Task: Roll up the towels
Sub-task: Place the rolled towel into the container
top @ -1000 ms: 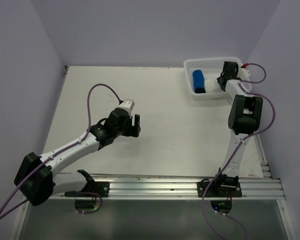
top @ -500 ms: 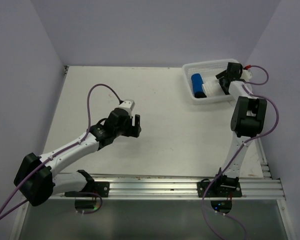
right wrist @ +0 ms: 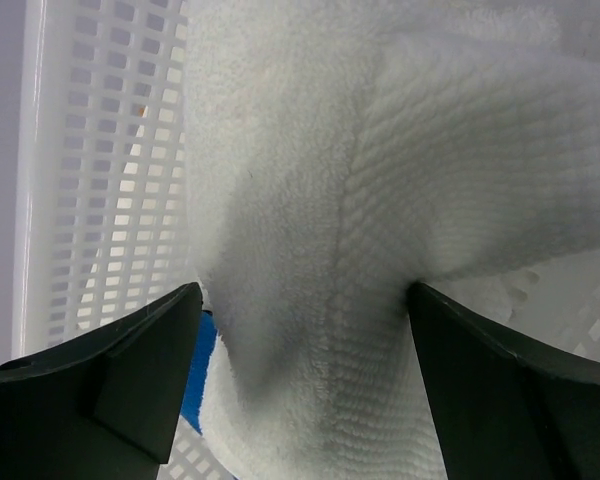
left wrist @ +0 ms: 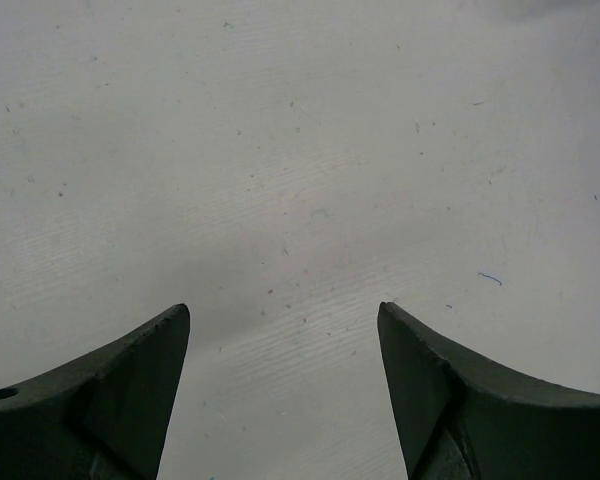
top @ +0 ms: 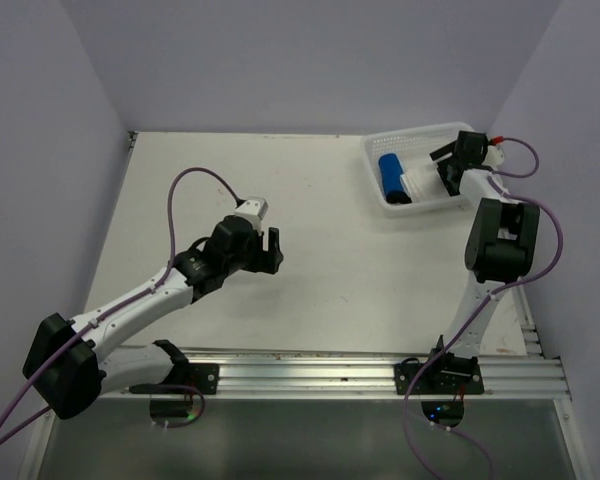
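Right gripper (right wrist: 298, 300) fingers have spread off the white towel (right wrist: 380, 150) in the basket (right wrist: 90, 150); left gripper (left wrist: 282, 315) fingers apart, empty; rolling likely complete.

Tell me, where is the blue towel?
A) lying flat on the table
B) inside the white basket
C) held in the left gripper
B: the blue towel sits rolled up inside the white basket, right next to the white towel.

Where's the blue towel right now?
In the top view, the blue towel lies rolled in the white basket at the far right corner of the table, left of the white towel.
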Robot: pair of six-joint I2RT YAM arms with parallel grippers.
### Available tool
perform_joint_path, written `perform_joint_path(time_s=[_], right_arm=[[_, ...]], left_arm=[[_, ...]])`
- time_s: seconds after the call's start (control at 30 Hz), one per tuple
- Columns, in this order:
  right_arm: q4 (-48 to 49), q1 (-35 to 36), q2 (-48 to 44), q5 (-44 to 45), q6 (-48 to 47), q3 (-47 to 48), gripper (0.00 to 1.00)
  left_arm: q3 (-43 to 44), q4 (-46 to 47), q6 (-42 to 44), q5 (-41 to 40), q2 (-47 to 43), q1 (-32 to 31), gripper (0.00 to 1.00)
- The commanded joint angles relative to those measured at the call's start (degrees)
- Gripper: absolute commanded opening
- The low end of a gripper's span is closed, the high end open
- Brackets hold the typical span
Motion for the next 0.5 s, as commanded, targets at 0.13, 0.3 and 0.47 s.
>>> perform_joint_path(time_s=[0.13,0.3,0.47], right_arm=[[-2.2,1.0,-2.9,-0.5,7.1,1.1,0.9],[-0.5,3.7,-4.2,1.7,7.6,-0.6,0.91],[-7.8,5.4,-5.2,5.7,7.9,3.3,0.92]], left_arm=[[0.5,2.1,0.8,2.3,-1.4,0.3,0.8],[0.8,1.9,0.9,2.5,-2.6,0.2,0.8],[1.1,1.8,1.2,1.1,-3.6,-1.3,0.8]])
